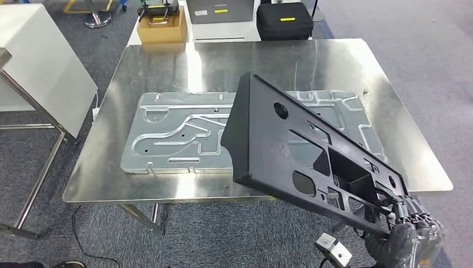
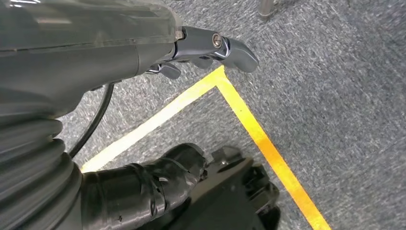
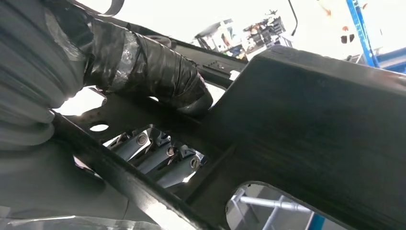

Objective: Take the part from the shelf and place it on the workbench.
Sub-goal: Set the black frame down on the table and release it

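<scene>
A large black plastic part [image 1: 301, 151] with several cut-outs hangs tilted over the front right of the steel workbench [image 1: 167, 61]. My right hand [image 1: 410, 226] grips it at its near right end, below the bench's front edge. In the right wrist view the part [image 3: 311, 124] looms close, with the thumb [image 3: 153, 72] on one face and the fingers [image 3: 158, 155] wrapped behind a bar. My left hand [image 2: 210, 48] hangs over the carpet with nothing in it, its fingers loosely apart.
A silver stamped metal panel [image 1: 184, 131] lies flat on the middle of the bench, partly under the black part. A cardboard box [image 1: 162, 25] and black cases [image 1: 283, 21] stand behind the bench. A white table [image 1: 39, 67] is at the left. Yellow floor tape [image 2: 258, 134] runs below my left hand.
</scene>
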### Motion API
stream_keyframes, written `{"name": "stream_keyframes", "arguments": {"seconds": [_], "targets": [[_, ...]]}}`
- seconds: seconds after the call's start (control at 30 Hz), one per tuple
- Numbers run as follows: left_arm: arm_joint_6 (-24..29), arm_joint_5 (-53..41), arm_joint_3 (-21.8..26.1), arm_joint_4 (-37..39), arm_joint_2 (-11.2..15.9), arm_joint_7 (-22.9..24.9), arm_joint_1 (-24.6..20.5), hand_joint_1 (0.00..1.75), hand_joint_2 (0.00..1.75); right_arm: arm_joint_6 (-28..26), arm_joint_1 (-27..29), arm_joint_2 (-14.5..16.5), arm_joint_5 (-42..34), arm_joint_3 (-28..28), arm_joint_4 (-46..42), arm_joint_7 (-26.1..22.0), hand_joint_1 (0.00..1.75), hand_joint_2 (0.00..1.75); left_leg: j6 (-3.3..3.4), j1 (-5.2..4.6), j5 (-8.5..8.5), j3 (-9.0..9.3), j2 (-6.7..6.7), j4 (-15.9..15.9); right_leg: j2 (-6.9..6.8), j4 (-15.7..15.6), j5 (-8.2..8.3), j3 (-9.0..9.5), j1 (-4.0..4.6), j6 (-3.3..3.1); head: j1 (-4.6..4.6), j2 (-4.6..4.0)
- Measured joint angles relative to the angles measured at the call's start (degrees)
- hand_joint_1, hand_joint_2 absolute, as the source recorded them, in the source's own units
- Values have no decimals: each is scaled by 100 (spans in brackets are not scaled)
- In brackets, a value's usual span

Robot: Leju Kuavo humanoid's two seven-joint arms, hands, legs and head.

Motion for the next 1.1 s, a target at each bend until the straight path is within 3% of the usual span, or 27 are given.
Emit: {"name": "stream_keyframes", "arguments": {"seconds": [0.07,0.1,0.13,0.2,0.23,0.27,0.33,0.37,0.4,0.53,0.6,0.63,0.7,0.73,0.77,0.8,0.87,0.9,0.97,1.07,1.1], "targets": [[2,0,0,0,-1,-1,9,0,175,0,-6,-11,-1,0,-2,4,175,175,55,23,-11,105,-1,-104,-15,58,-67,33,-5,59,7,0],[3,0,-1,0,-3,-2,9,0,175,0,-12,-18,-3,0,-3,4,175,175,84,41,-19,173,2,-160,-18,242,-148,-40,-4,85,12,0],[3,-1,-1,0,-5,-3,8,0,175,0,-13,-27,-5,0,-2,5,175,175,112,47,-40,236,7,-191,-21,553,-259,-211,-15,104,19,0],[3,-14,-2,0,-7,-2,-3,0,175,0,-7,-37,-8,0,15,8,175,175,142,48,-112,319,9,-199,-18,1319,-449,-730,-32,144,25,0],[3,-21,-2,0,-8,0,-2,0,175,0,-1,-42,-7,0,28,11,175,175,144,47,-158,368,5,-195,-19,1547,-423,-942,-44,162,27,0],[3,-28,-2,0,-8,2,2,0,175,0,2,-45,-5,0,42,14,175,175,138,47,-208,427,1,-192,-20,1570,-280,-1057,-56,175,27,0],[4,-32,-2,0,-8,5,10,0,175,0,2,-51,-4,0,55,16,175,175,108,52,-325,576,-8,-175,-22,1012,275,-977,-77,183,28,0],[9,-32,-2,0,-9,9,13,0,175,1,-1,-53,-3,0,62,16,175,175,81,47,-387,629,-12,-161,-23,700,490,-876,-74,173,31,0],[25,-32,-2,0,-10,16,9,0,175,1,-2,-54,-3,1,65,16,175,175,46,40,-441,656,-15,-140,-23,426,595,-772,-67,149,31,0],[181,-37,-3,0,-11,77,-19,0,175,0,11,-56,2,2,74,19,175,175,-58,27,-533,651,-4,-127,-2,212,509,-675,-46,19,25,0],[253,-42,-4,0,-12,115,-27,0,175,0,9,-56,7,2,73,23,175,175,-117,35,-658,598,1,55,-3,162,483,-619,-65,-31,22,0],[274,-42,-4,0,-13,133,-29,0,175,0,7,-56,10,2,73,22,175,175,-144,47,-777,472,1,312,-13,143,471,-589,-72,-53,20,0],[293,-42,-4,0,-15,156,-25,0,175,0,4,-55,16,3,73,22,175,175,-178,68,-1018,49,3,1020,-29,136,439,-558,-65,-88,18,0],[295,-42,-4,0,-15,164,-18,0,175,0,5,-55,17,3,74,22,175,175,-186,77,-1049,-145,3,1285,-30,136,423,-543,-61,-96,19,0],[293,-42,-4,0,-16,168,-10,0,175,0,7,-55,19,4,74,22,175,175,-188,83,-975,-256,4,1372,-28,137,404,-520,-58,-99,19,0],[286,-42,-4,0,-16,169,-6,0,175,0,7,-55,19,4,74,22,175,175,-185,88,-802,-270,4,1263,-24,137,384,-489,-58,-96,19,0],[236,-39,-4,0,-15,138,-4,0,175,0,8,-55,17,4,74,22,175,175,-159,94,-346,-80,5,647,-16,136,340,-420,-59,-74,20,0],[205,-36,-4,0,-15,114,-6,0,175,0,8,-55,17,4,74,22,175,175,-142,86,-206,28,5,345,-14,145,319,-402,-51,-51,20,0],[162,-29,-4,0,-15,72,-14,0,175,0,10,-55,17,4,74,20,175,175,-97,62,-154,123,0,72,-12,145,308,-407,-41,10,22,0],[120,-17,-3,0,-14,46,-8,0,175,0,12,-55,17,4,73,16,175,175,0,62,-141,160,-6,-23,-15,152,280,-408,-41,104,24,0],[92,-9,-3,0,-14,32,-6,0,175,0,10,-55,17,4,73,16,175,175,39,70,-127,182,-4,-58,-16,276,197,-456,-45,129,25,0]]}}
